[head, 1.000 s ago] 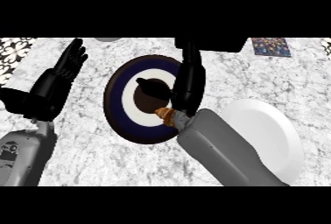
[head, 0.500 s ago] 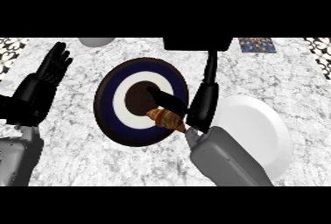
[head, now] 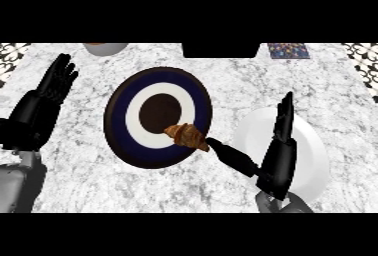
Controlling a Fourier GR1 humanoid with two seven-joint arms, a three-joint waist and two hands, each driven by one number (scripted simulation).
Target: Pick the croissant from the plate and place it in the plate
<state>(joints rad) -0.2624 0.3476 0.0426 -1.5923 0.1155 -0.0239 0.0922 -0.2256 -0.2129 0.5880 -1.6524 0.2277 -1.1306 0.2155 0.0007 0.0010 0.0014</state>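
Croissant (head: 187,136) lies on the ringed plate (head: 122,107), at about five o'clock from that plate's dark centre, across the white band and onto the navy one. It is golden-brown and ridged, its long axis slanting from upper left to lower right, with a tapered tip pointing toward the right hand (head: 275,156). That hand stands on edge over the white plate (head: 314,150), which sits at three to four o'clock of the ringed plate; its fingers are straight and pressed together, pointing to twelve o'clock, while the thumb reaches out toward ten o'clock and meets or nearly meets the pastry's lower tip. Nothing is pinched. I judge the step in hand to be the retreat after setting the croissant down: the pastry is on the target plate, not the white one. The left hand (head: 40,110) rests at nine o'clock, fingers together and up.
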